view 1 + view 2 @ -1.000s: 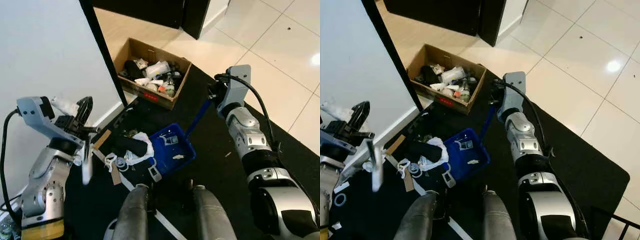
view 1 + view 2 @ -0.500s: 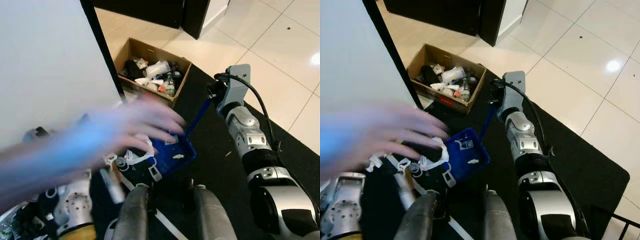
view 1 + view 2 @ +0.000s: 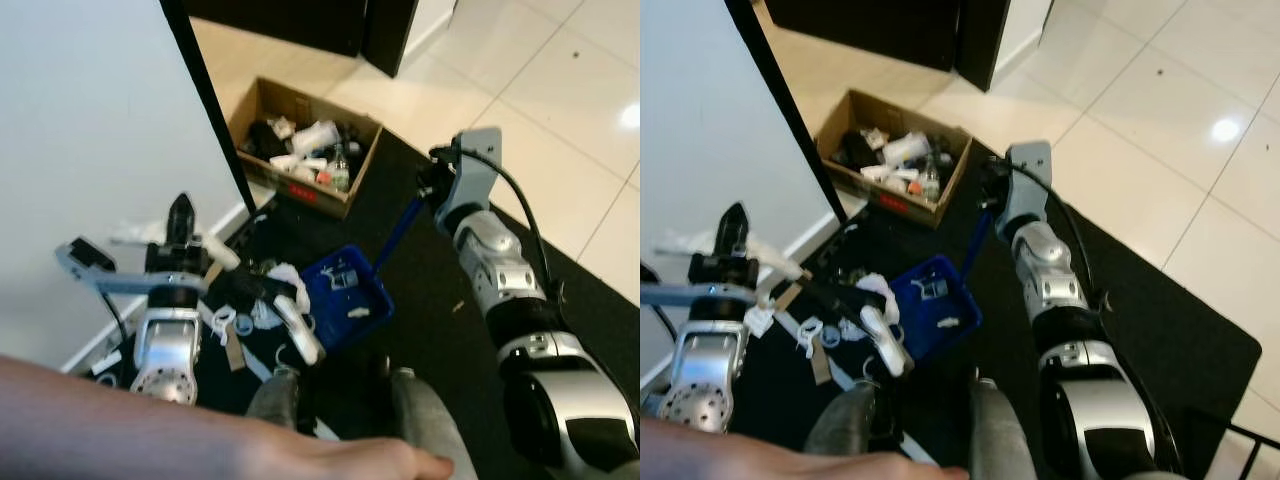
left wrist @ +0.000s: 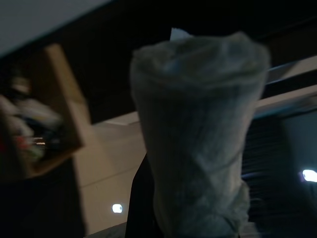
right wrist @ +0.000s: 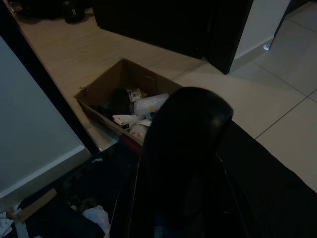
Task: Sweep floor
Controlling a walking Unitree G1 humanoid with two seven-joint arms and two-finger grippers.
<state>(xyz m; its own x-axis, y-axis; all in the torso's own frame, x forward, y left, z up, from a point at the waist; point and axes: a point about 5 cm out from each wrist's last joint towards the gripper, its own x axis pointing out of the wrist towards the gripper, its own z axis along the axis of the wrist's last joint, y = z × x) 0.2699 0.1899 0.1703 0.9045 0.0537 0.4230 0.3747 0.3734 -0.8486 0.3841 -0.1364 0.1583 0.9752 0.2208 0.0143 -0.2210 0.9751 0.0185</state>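
A blue dustpan (image 3: 345,300) lies on the black mat (image 3: 440,300), and its long blue handle (image 3: 396,233) rises into my right gripper (image 3: 428,192), which is shut on it. White and dark litter (image 3: 268,300) lies just left of the pan. My left gripper (image 3: 181,222) is up at the left by the wall, shut on a white brush handle (image 3: 298,330) that slants down toward the pan. The left wrist view looks straight at a whitish wrapped handle (image 4: 198,144). In the right wrist view, a dark rounded handle end (image 5: 185,144) blocks the middle.
An open cardboard box (image 3: 300,190) of rubbish stands at the mat's far edge by a black door frame (image 3: 205,100). A white wall is on the left and pale tiles on the right. A person's bare arm (image 3: 150,435) crosses the bottom edge above my legs (image 3: 415,410).
A person's blurred hand swept across the litter half a second ago; the arm now lies along the bottom edge. My left arm has turned and the white handle has swung toward the dustpan. My right arm held still.
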